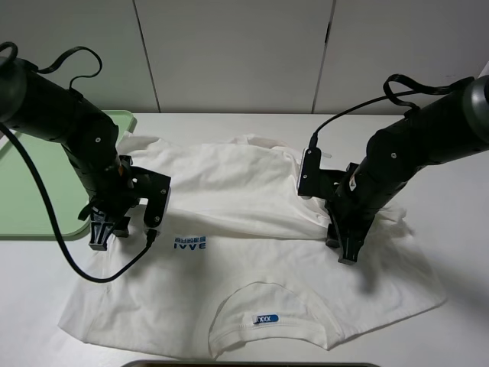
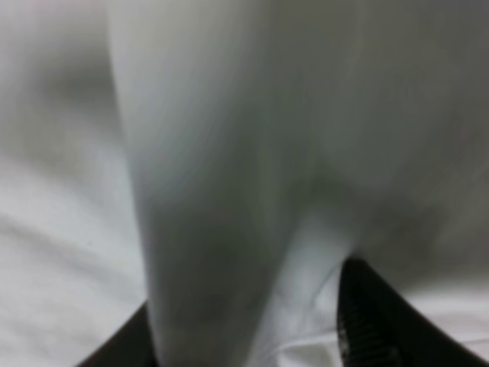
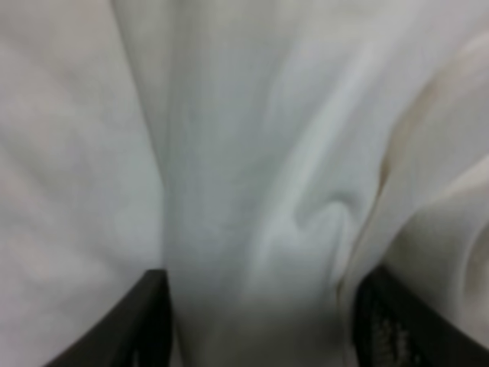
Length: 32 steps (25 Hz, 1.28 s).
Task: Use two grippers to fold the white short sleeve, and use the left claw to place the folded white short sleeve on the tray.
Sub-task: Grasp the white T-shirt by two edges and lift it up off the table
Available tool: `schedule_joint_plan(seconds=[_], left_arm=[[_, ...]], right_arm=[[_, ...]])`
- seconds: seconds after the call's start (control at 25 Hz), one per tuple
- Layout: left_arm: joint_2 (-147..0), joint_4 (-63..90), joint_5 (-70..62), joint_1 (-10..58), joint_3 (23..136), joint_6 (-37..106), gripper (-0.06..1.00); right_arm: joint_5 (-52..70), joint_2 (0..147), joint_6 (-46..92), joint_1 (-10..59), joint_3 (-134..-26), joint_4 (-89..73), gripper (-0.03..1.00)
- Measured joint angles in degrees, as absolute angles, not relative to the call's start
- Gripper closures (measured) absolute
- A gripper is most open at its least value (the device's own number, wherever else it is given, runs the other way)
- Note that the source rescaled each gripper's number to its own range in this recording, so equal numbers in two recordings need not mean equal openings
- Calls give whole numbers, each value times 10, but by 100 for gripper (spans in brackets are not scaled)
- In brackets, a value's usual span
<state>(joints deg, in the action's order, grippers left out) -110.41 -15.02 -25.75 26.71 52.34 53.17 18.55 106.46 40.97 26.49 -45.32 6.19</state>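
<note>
The white short sleeve [image 1: 229,183] lies spread on the surface [image 1: 451,191]; the half-closed fingers [image 2: 374,329] of the left gripper [image 1: 102,235] pinch a raised ridge of its cloth; the right gripper [image 1: 348,248] likewise.

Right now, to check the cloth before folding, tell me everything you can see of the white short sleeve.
The white short sleeve is a soft, wrinkled, cotton-looking T-shirt lying on the white table, collar nearest the camera with a blue neck label and blue lettering. Its far part lies folded over the middle. The left gripper and right gripper press on it, a ridge of cloth between each one's fingers; a firm grip is unclear.
</note>
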Motion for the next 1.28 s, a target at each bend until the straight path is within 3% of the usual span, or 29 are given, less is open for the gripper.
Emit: schedule_joint_plan(seconds=[0.2,0.36,0.48,0.56,0.6,0.64,0.72,1.28], left_arm=[[-1104,-151,-257,267,523,535,62],[-1104,-151,-257,267,523,536,64],[-1104,-151,-257,266,523,536,64],[-1104,-151,-257,266,523,536,65],[-1104,-151,-257,266,523,536,75],[-1104,-151,-257,266,523,536,87],[-1104,-151,-258,266,523,536,93],[-1044,-139,-265,266,523,535,94]], right_arm=[[177,1065,410,265,-453,62,48],[171,1067,410,265,-453,62,54],[169,1072,410,265,-453,61,73],[167,1072,410,265,-453,56,93],[167,1072,410,265,-453,53,96],[167,1072,410,265,-453,50,96],[167,1072,410,265,-453,49,96],[174,1006,410,265,-453,49,96]])
